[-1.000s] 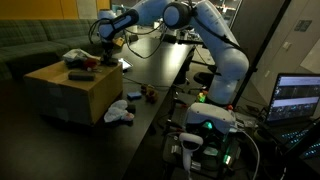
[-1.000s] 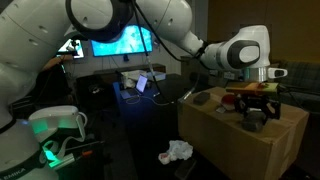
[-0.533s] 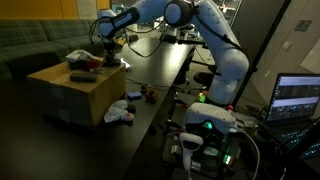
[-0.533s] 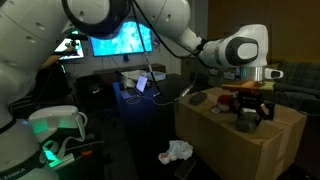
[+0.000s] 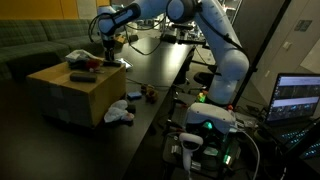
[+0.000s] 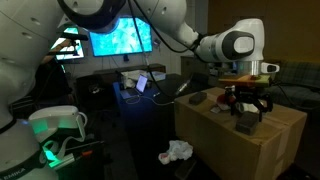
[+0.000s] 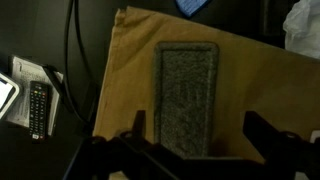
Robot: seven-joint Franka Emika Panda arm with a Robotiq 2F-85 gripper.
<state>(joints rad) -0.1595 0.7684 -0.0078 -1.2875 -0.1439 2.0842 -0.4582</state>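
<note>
We are hovering the gripper (image 7: 192,138), jaws wide and empty, over the grey rectangular pad (image 7: 188,92) lying on the brown cardboard box (image 7: 132,95).

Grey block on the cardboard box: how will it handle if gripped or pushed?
Grey block looks fuzzy and matte, so probably not slippery, perhaps soft under squeeze. It lies flat and rectangular on the cardboard box: likely slides, won't roll or tip.

The box (image 7: 135,70) is matt brown cardboard, smooth and plain. The pad (image 7: 188,90) lying on it looks coarse and grey, speckled like felt or sponge, rough to the eye. The arm (image 5: 215,40) wears glossy white plastic shells; the bag (image 5: 119,111) right of the box is crumpled pale plastic
</note>
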